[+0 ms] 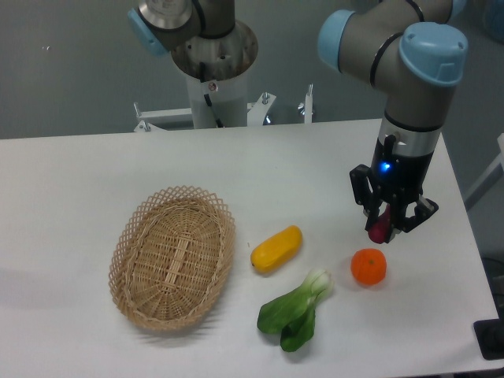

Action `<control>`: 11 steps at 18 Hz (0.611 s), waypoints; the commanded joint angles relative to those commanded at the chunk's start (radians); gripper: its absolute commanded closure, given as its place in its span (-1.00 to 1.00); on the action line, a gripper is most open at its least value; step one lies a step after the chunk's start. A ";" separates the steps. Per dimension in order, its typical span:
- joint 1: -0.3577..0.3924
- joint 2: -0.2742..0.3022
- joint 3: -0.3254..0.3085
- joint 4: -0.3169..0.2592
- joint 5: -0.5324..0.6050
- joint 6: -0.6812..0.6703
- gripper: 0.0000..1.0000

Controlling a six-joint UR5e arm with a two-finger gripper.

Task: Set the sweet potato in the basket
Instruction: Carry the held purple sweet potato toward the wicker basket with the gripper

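My gripper (383,227) hangs above the right side of the table, shut on the magenta-purple sweet potato (380,228), which is held off the table; only part of it shows between the fingers. The tan wicker basket (134,236) sits on the left half of the table, empty, well to the left of the gripper.
A round orange fruit (368,266) lies just below the gripper. A yellow oblong vegetable (276,249) lies between basket and gripper. A green bok choy (295,310) lies near the front edge. The robot base (214,63) stands at the back.
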 joint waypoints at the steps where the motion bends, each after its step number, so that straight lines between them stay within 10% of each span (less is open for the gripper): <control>1: -0.002 0.002 -0.002 0.002 0.002 -0.011 0.35; 11: -0.006 0.009 -0.009 0.005 0.003 -0.061 0.35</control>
